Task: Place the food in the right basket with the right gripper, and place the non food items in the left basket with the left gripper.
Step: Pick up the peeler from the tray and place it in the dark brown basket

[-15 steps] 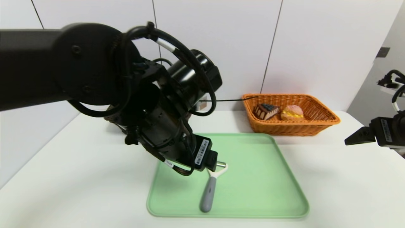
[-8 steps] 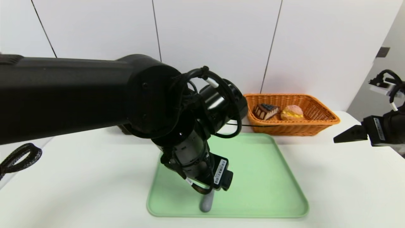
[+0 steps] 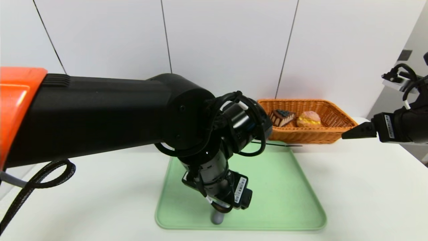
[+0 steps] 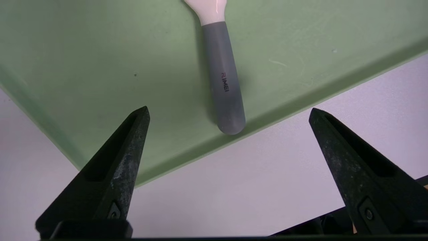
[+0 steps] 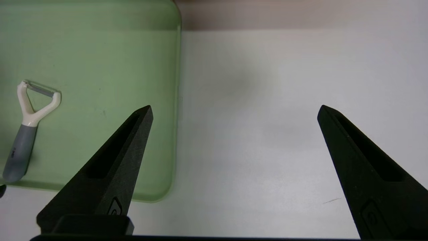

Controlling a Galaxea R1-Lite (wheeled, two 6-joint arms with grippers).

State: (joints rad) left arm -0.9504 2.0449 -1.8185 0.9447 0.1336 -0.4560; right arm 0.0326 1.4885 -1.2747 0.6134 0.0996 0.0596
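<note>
Peeler (image 4: 222, 77) head cut off, handle mostly behind left arm (image 3: 133, 117).

Head looks down; both wrist views share the tray (image 4: 83, 83).

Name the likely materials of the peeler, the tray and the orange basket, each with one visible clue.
Peeler: probably matte grey rubbery or plastic handle, glossy white plastic head. Tray: likely matte green moulded plastic, smooth with rounded rim. Orange basket: woven wicker or imitation, visible strands.
</note>
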